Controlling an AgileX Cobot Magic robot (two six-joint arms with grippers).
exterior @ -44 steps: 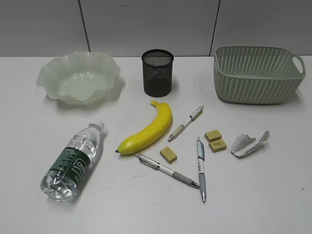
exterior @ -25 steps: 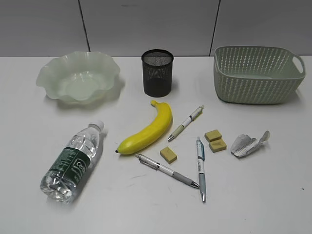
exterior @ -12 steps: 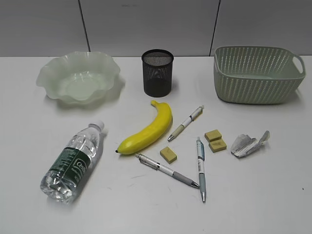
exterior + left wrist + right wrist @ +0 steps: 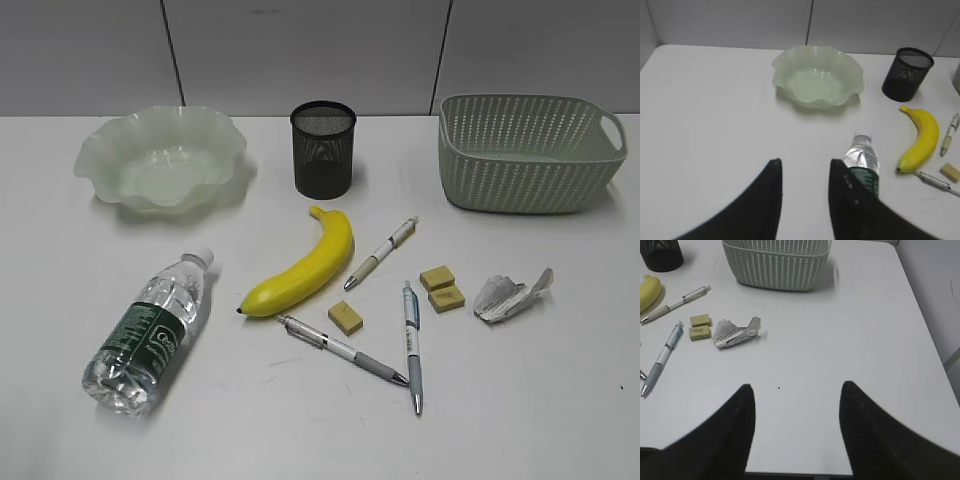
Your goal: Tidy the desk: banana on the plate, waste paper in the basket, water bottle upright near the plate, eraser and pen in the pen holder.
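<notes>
On the white surface nothing is sorted yet. One banana lies in the middle, one water bottle lies on its side at the left with its white cap toward the one wavy-rimmed green plate — the plate holds nothing. One black mesh pen holder stands upright behind the banana, and one perforated green basket stands at the far right.

There are three pens: one just right of the banana, one below it, one further right. Three yellowish erasers — one alone near the banana, two side by side. One wad of waste paper lies beside that pair.

The left gripper hangs above bare surface near the bottle, jaws narrowly apart, holding nothing. The right gripper has its jaws wider apart and also holds nothing, well apart from the paper.
</notes>
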